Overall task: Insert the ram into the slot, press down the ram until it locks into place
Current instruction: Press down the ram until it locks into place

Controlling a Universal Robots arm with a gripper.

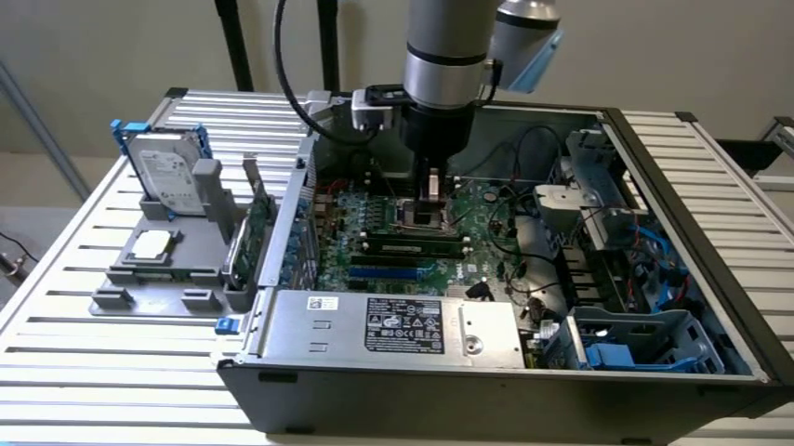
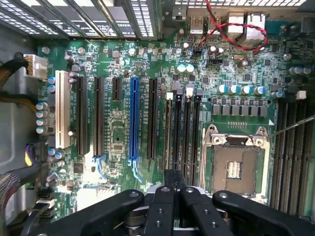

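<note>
Plenty of labels around, but none I can actually read. Starting from the exterior view's left, the slatted metal desk (image 1: 74, 279) carries a grey plastic holder (image 1: 149, 274). A hard drive (image 1: 171, 172) stands in it in a blue caddy (image 1: 121, 130); its white sticker is too small to make out. A square silver processor chip (image 1: 152, 243) lies flat below it, and a green expansion card (image 1: 258, 232) stands on edge just beside the open case (image 1: 707, 242). The boxy silver power supply (image 1: 385, 325) at the front of the case has a black-and-white label (image 1: 403, 327), all tiny print. Behind it on the green motherboard (image 1: 360, 269) is the shorter blue slot (image 1: 390, 272). Next back is the ram (image 1: 403, 247), a thin green stick with dark chips, standing in the slot (image 1: 360, 247). Can't tell if the end clips are locked. The gripper (image 1: 434, 197) hangs off the chunky metal arm (image 1: 444, 56), just over the square CPU socket (image 1: 422, 221) and apart from the ram. In the wrist view the gripper (image 2: 172, 184) has its black jaws pinched close together with nothing visible between them. It sits over the ends of the long black slots (image 2: 178, 132), between the blue slot (image 2: 133, 118) and the socket (image 2: 234, 167). On the exterior view's right there's a blue-grey plastic drive cage (image 1: 633, 344).
</note>
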